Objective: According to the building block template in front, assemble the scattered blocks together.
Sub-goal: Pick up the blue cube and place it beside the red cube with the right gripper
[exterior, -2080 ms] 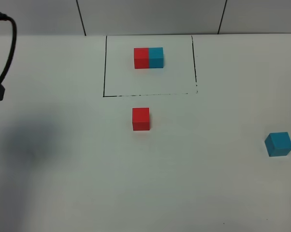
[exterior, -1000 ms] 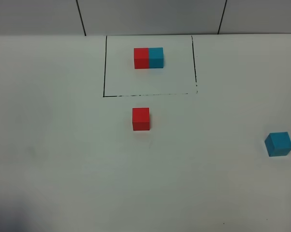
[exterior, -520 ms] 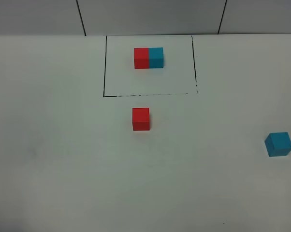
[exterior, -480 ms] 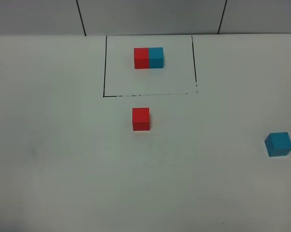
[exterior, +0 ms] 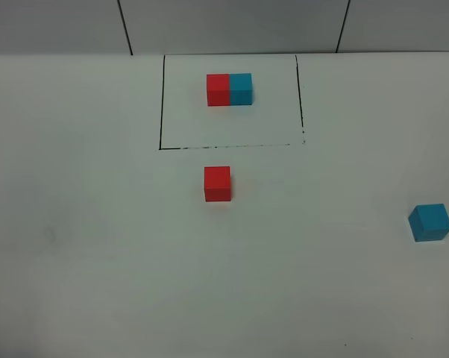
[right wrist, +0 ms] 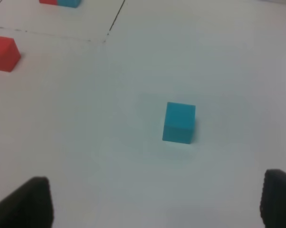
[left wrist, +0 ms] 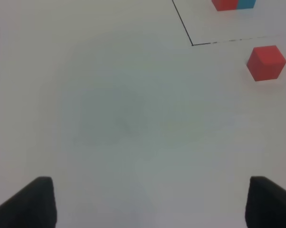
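The building block template (exterior: 229,89), a red and a cyan-blue cube joined, sits at the back inside a black drawn rectangle (exterior: 162,104). One scattered red cube (exterior: 217,183) lies just in front of the frame, and a scattered cyan-blue cube (exterior: 430,222) lies far right. Neither arm shows in the exterior high view. My left gripper (left wrist: 152,204) is open over bare table, with the red cube (left wrist: 266,62) some way off. My right gripper (right wrist: 155,199) is open too, the cyan-blue cube (right wrist: 179,122) ahead of it and untouched.
The white table (exterior: 98,246) runs back to a grey panelled wall (exterior: 232,26). The frame's front line is faint and broken. In the right wrist view the red cube (right wrist: 3,53) and the template (right wrist: 60,2) appear at the picture's edge.
The left arm and its shadow, seen at the left edge two seconds ago, have gone out of the exterior high view. The cubes have not moved.
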Motion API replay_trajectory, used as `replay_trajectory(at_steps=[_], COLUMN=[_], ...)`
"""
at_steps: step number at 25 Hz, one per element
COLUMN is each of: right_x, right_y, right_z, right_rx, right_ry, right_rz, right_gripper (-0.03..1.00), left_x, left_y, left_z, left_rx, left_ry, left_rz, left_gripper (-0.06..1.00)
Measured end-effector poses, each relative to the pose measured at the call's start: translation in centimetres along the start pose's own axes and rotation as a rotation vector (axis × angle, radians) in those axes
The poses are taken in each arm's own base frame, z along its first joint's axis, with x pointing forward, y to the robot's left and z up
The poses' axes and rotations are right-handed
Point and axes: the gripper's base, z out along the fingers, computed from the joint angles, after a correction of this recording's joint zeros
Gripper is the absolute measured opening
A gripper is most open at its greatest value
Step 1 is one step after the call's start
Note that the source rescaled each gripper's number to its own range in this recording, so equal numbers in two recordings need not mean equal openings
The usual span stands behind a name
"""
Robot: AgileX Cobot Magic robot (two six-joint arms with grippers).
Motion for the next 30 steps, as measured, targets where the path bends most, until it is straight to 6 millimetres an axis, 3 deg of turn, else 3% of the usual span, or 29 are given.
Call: replay_trajectory(at_steps=[30], right_x=[0.00], right_y=[0.00], right_z=[0.00], right_rx=[0.000], right_ry=[0.000], right_rz=[0.000], right_gripper=[0.90], left_x=[-0.02], left_y=[-0.01], left_z=[0.04], left_rx=[-0.046], left_ry=[-0.001], left_rz=[-0.024], left_gripper=[0.86])
